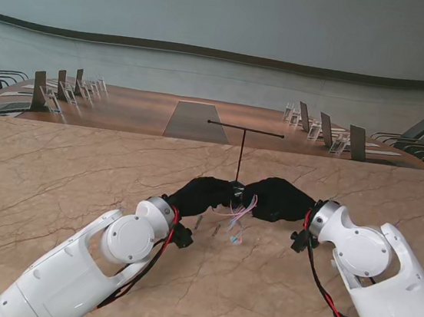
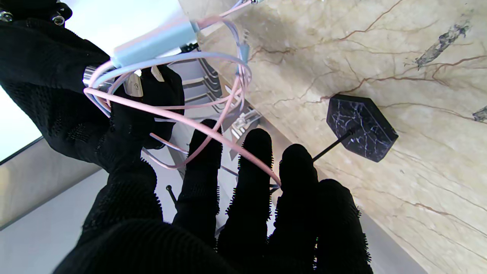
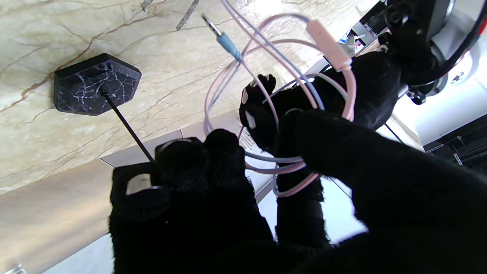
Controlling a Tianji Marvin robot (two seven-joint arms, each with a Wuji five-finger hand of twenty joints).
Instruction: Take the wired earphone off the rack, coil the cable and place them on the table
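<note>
The cable (image 1: 241, 208) is off the rack (image 1: 242, 151) and hangs in loose loops between the 2 hands, just nearer to me than the rack's post. The left hand (image 1: 204, 193) and right hand (image 1: 278, 198) each grip it. 1 rack, 1 earphone set. The table lies directly beneath the coil.
</note>
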